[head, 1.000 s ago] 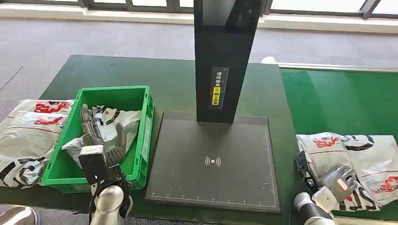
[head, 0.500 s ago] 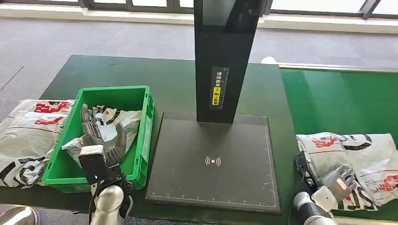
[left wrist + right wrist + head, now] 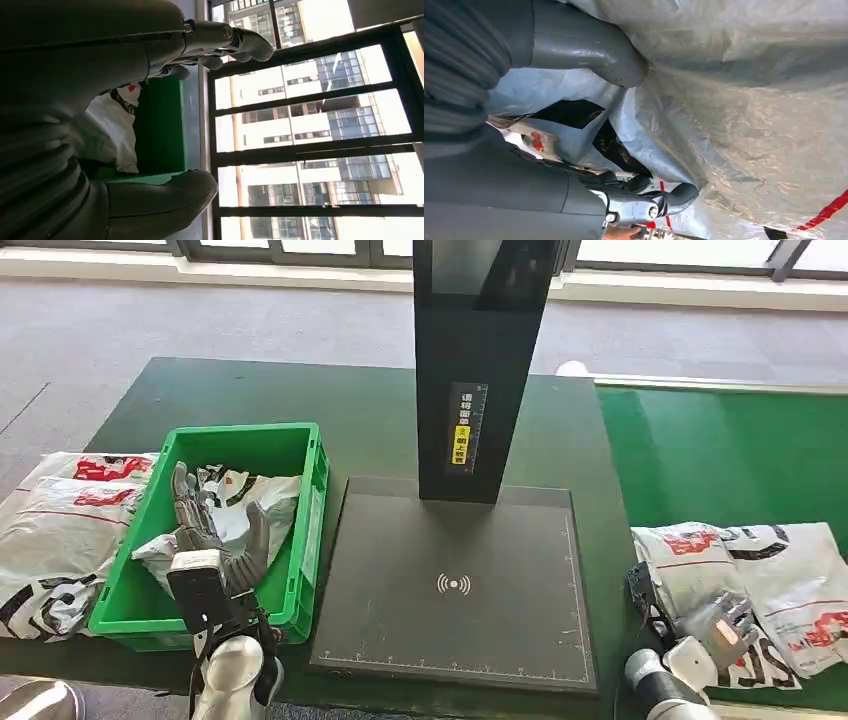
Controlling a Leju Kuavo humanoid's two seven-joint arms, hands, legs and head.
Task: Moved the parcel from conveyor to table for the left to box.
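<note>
Head view: parcel (image 3: pixel 745 575) under right robot hand (image 3: pixel 722 625), no nearer than before.

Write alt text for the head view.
Right hand rests open on a grey parcel on the green conveyor; left hand hovers open over a green crate holding another parcel, beside a black scanner stand.

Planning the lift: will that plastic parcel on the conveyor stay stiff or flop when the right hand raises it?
Probably floppy: the parcel is a wrinkled plastic bag, creasing around the right hand. Its glossy film looks slippery.
</note>
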